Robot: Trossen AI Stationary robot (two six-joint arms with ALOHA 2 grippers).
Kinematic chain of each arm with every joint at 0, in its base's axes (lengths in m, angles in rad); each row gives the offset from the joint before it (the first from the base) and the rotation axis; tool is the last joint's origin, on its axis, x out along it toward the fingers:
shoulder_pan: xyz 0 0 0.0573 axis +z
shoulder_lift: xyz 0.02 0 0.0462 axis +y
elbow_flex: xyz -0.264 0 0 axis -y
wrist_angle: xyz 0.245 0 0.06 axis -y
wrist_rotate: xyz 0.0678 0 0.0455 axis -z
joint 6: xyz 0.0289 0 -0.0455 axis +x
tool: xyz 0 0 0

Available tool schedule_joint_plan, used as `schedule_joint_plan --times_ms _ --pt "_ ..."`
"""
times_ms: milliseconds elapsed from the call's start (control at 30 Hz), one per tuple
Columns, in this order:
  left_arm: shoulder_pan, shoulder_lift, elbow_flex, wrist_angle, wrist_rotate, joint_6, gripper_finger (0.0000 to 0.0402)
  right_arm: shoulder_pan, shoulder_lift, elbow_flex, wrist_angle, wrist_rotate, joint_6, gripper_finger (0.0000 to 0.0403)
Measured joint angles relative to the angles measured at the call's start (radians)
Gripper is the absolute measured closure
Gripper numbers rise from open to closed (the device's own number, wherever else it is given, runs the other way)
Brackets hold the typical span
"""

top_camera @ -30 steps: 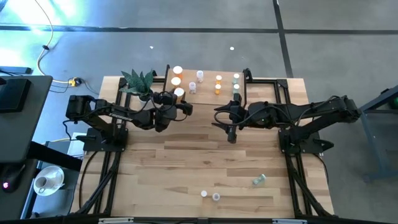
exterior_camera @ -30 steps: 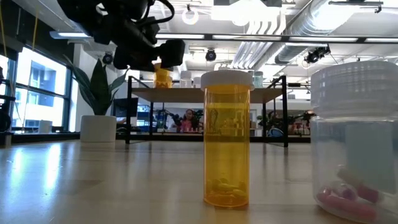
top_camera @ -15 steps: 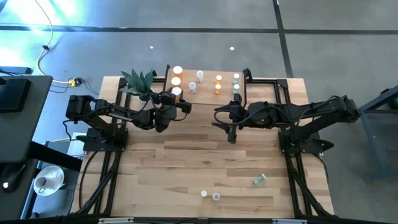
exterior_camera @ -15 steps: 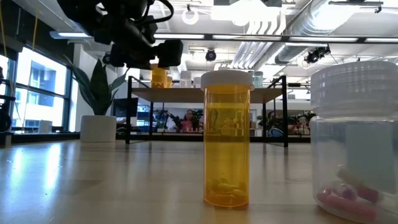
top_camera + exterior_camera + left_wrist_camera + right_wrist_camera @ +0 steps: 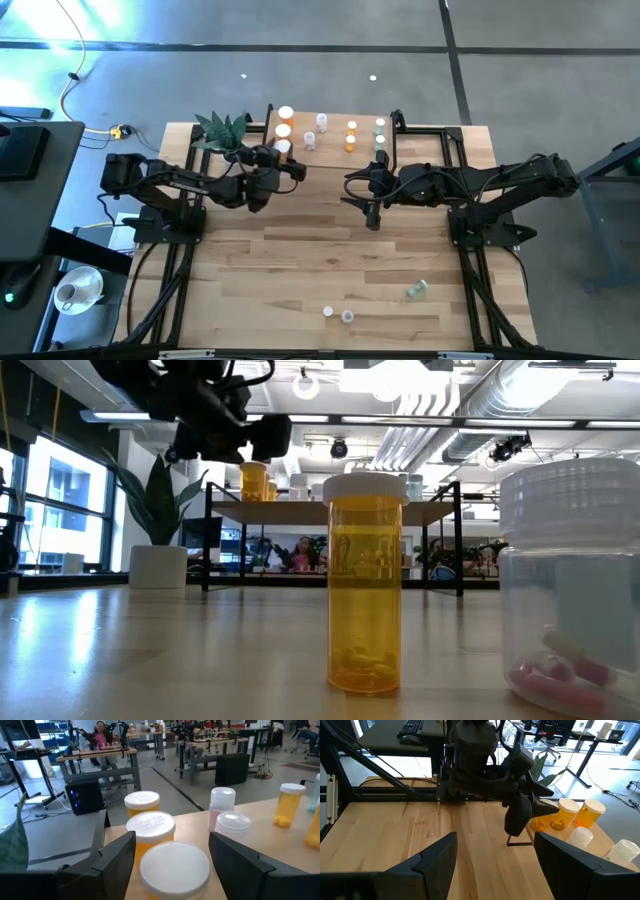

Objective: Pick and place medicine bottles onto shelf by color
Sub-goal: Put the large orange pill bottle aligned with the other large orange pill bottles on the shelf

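Observation:
The shelf (image 5: 335, 135) stands at the table's far middle. It carries three orange bottles (image 5: 284, 129) on its left, white ones (image 5: 321, 121) in the middle, and small orange ones (image 5: 351, 127) and pale green ones (image 5: 380, 124) on its right. My left gripper (image 5: 287, 166) is open just over the nearest orange bottle (image 5: 174, 868), with a finger on either side of its white cap. That bottle stands on its base on the shelf (image 5: 253, 481). My right gripper (image 5: 372, 207) is open and empty over the table in front of the shelf.
A potted plant (image 5: 222, 130) stands left of the shelf, close to my left arm. Near the table's front edge stand an orange bottle (image 5: 365, 585) and a clear one (image 5: 570, 590). A pale green bottle (image 5: 417, 290) lies farther right.
My left gripper has shifted a little toward the table's left edge, together with the orange bottle. It has then risen slightly, while the bottle stays standing on the shelf's left end.

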Motion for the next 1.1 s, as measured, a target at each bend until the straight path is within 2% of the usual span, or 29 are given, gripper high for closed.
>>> schedule_joint_plan --times_ms 300,467,633,733,933,1100 --pt "-0.023 -0.088 0.000 0.000 0.000 0.134 0.0161 0.000 0.000 0.000 0.000 0.000 0.003 0.0146" --pt "-0.075 -0.172 0.000 0.000 0.002 0.256 0.0161 0.000 0.000 0.000 -0.002 -0.016 0.005 0.0146" --pt "-0.170 -0.254 0.000 -0.037 0.121 0.341 0.0161 0.000 0.000 0.000 -0.031 -0.082 0.065 0.0146" --pt "-0.227 -0.291 -0.001 -0.123 0.213 0.319 0.0161 0.000 0.000 0.000 -0.065 -0.093 0.091 0.0146" --pt "-0.318 -0.321 -0.002 -0.340 0.370 0.159 0.0161 0.000 0.015 0.000 -0.107 -0.093 0.089 0.0146" --pt "-0.372 -0.318 -0.081 -0.359 0.382 0.000 0.0161 -0.001 0.079 0.000 -0.081 -0.092 0.017 0.0146"
